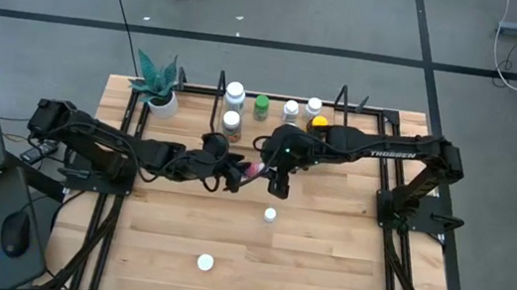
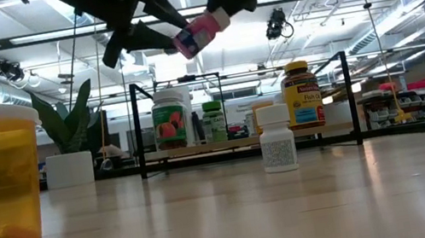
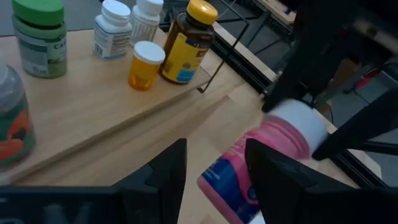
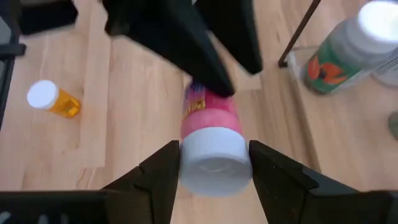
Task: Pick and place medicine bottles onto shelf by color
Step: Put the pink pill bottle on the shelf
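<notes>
shelf (image 1: 363, 112) holds about six bottles | pink bottle (image 1: 253, 169) mid-air above desk (image 1: 323, 264), left claw (image 1: 237, 175) open at its body, right claw (image 1: 279, 180) closed around its white cap | white bottle (image 1: 270, 215), orange bottle (image 1: 205, 262) not yet shelved

— What crowds my claws at the frame's centre?

— My left gripper (image 1: 235, 174) and right gripper (image 1: 277, 180) meet at one pink white-capped bottle (image 1: 254, 170), held above the pale wooden table (image 1: 343, 266).

— And beyond?

— The black-rod shelf (image 1: 382, 116) along the upper edge is packed with bottles.

— Open room?

— The lower table, save a small white bottle (image 1: 270, 215) and a white-capped orange vial (image 1: 206, 261).
</notes>
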